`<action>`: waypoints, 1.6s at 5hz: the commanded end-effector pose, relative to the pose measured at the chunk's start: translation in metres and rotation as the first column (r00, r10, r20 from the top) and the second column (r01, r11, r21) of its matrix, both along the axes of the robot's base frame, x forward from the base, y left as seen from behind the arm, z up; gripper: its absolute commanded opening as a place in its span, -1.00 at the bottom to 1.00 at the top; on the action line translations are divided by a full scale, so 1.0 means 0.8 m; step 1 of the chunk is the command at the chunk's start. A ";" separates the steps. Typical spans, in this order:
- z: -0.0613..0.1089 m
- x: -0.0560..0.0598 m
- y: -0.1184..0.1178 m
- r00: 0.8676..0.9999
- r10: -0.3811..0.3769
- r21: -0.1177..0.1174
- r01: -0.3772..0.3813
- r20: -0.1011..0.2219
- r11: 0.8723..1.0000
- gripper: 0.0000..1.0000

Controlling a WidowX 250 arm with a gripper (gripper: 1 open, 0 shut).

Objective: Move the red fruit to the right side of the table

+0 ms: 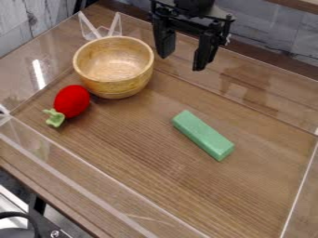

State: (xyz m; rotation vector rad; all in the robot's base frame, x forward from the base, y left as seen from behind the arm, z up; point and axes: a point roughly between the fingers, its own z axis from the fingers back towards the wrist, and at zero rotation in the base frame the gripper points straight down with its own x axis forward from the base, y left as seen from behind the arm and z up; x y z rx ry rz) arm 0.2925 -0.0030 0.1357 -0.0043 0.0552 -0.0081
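At far centre, gripper (184, 54) hangs w/ jaws wide, empty. Red fruit (72, 100) sits near-left, just beside bowl (113, 66); risk: clipping bowl on approach, fruit rolling.

Below the claw (184, 54), the desk (137, 172) carries one red fruit (71, 101), one wooden bowl (113, 67), one green block (203, 135) and one clear plastic piece, four things altogether.
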 end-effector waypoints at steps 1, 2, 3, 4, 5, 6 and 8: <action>-0.001 -0.014 0.007 0.998 0.064 -0.003 -0.064 -0.013 0.998 1.00; 0.001 -0.043 0.040 0.991 0.130 -0.001 -0.130 -0.005 0.991 1.00; -0.008 -0.068 0.092 0.995 0.093 0.004 -0.093 0.019 0.996 1.00; -0.017 -0.090 0.139 0.998 0.054 0.014 -0.055 0.043 0.998 1.00; -0.019 -0.110 0.163 0.998 0.018 0.024 -0.019 0.056 1.000 1.00; -0.025 -0.119 0.178 0.998 0.007 0.031 -0.009 0.059 0.999 1.00; -0.045 -0.100 0.198 0.994 -0.091 0.024 0.090 0.058 0.996 1.00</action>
